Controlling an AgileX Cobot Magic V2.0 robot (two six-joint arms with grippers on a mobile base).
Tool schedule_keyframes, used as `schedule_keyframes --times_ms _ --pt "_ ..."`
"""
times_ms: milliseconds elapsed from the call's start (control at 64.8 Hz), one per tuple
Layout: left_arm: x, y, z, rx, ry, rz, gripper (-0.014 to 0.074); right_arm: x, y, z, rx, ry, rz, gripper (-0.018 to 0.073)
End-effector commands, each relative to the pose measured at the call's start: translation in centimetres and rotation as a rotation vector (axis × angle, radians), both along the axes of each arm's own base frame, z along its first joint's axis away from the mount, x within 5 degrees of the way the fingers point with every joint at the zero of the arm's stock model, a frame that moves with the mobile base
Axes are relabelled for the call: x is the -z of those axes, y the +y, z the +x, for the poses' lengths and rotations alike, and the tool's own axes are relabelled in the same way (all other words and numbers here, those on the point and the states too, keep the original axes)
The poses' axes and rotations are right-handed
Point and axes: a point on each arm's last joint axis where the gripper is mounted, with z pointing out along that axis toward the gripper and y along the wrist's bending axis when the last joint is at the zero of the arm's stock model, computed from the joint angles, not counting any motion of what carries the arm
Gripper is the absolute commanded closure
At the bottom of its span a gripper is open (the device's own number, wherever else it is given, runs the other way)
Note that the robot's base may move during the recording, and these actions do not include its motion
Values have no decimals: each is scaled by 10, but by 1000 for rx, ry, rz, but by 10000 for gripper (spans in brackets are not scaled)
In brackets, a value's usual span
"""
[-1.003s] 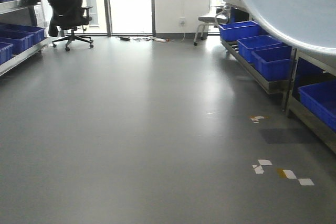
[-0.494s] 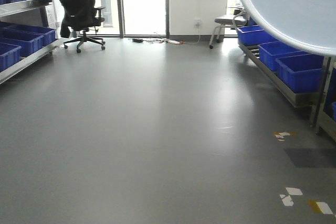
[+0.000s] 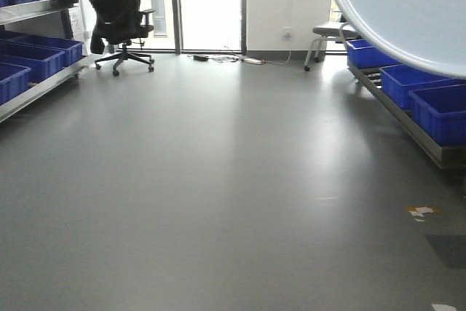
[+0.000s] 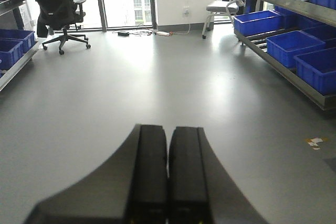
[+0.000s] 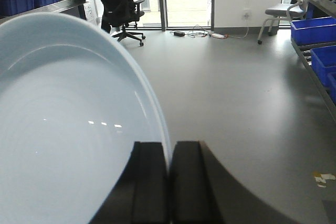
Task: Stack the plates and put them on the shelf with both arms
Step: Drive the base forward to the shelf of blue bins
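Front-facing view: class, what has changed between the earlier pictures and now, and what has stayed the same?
The office chair, the right-hand blue crates and the floor tape marks all slid rightward, the tape also lower, so the robot seems to be turning left and advancing. The plate kept its top-right place.

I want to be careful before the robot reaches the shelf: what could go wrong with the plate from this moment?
1. The right tool pinches the glossy plate only at its rim, so it may slip or tilt.
2. The left tool is shut and empty, so it gives no support.
3. The shelf with blue crates stands on the plate's side; the wide plate might strike a rail or crate on approach.
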Motion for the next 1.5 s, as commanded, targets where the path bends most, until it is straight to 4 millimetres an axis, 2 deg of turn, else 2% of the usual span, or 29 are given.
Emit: schedule_keyframes --times_ms 0,1482 --pt "-17 1 0 -15 -104 -24 514 -19 -2 -1 26 -128 11 503" --pt "-17 1 0 -15 -104 -24 514 -19 -2 -1 26 -128 11 503"
